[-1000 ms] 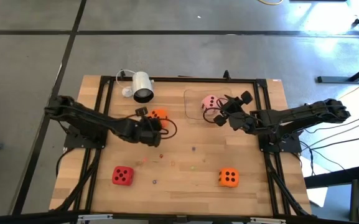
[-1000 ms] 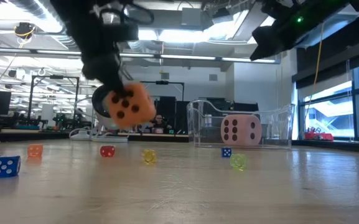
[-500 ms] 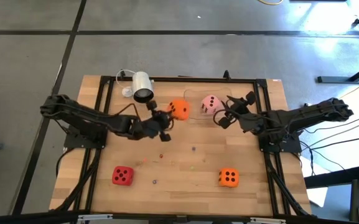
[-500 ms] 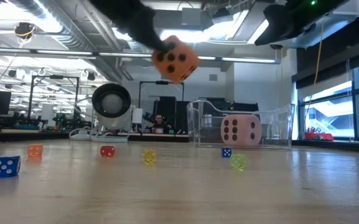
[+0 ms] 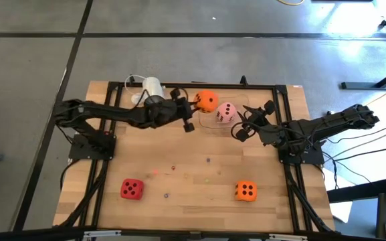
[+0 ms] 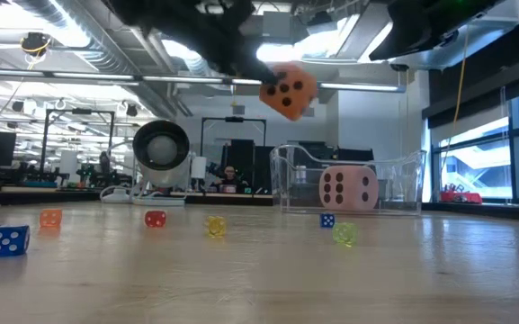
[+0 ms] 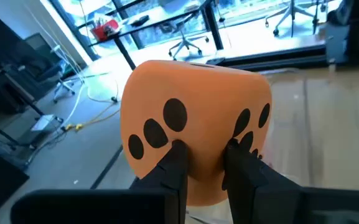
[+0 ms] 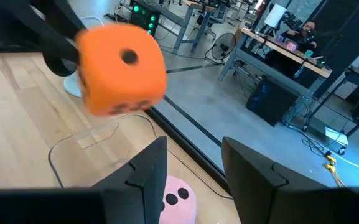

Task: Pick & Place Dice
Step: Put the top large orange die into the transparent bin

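High view: left gripper (image 5: 194,107) jaws pinch orange die (image 5: 207,101), tilted, airborne; right gripper (image 5: 239,122) jaws spread.

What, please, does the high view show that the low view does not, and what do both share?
Only the high view shows the big red cube die on the wooden table. Both views show small dice, such as a blue one. Both show the left gripper holding an orange cube die above the clear container with the pale pink die.

Grey floor (image 5: 179,60) with dark seams, ceiling strip lights (image 6: 88,76), tall windows (image 6: 488,153), office chairs (image 7: 188,43)
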You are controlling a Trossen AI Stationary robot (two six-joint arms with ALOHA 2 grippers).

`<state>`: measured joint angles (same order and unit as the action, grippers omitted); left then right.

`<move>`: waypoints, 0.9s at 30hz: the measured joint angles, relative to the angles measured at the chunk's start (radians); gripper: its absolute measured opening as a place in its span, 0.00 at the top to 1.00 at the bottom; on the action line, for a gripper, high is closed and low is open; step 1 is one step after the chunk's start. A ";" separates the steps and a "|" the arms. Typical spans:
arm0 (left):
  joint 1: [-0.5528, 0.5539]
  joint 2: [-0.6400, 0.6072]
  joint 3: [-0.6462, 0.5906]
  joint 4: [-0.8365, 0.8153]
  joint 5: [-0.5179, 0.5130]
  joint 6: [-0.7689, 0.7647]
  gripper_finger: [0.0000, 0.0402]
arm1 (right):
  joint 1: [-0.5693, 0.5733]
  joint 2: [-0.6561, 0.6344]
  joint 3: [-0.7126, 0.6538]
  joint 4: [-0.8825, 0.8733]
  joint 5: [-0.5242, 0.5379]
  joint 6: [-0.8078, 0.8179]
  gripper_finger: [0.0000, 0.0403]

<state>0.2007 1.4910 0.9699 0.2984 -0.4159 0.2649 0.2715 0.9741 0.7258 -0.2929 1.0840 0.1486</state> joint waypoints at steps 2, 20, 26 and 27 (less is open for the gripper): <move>0.019 0.045 0.000 0.031 0.022 -0.001 0.85 | 0.004 0.000 0.000 0.000 0.000 0.000 0.62; 0.051 0.235 0.000 0.216 0.067 0.069 0.83 | 0.015 0.000 0.000 0.000 -0.056 0.008 0.62; 0.051 0.235 0.000 0.209 0.036 0.070 0.73 | 0.015 0.000 0.000 -0.001 -0.056 0.020 0.62; 0.051 0.235 0.000 0.203 0.035 0.068 0.70 | 0.015 0.000 0.000 -0.001 -0.056 0.020 0.62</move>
<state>0.2520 1.7264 0.9699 0.5018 -0.3805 0.3334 0.2863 0.9745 0.7258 -0.2935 1.0283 0.1690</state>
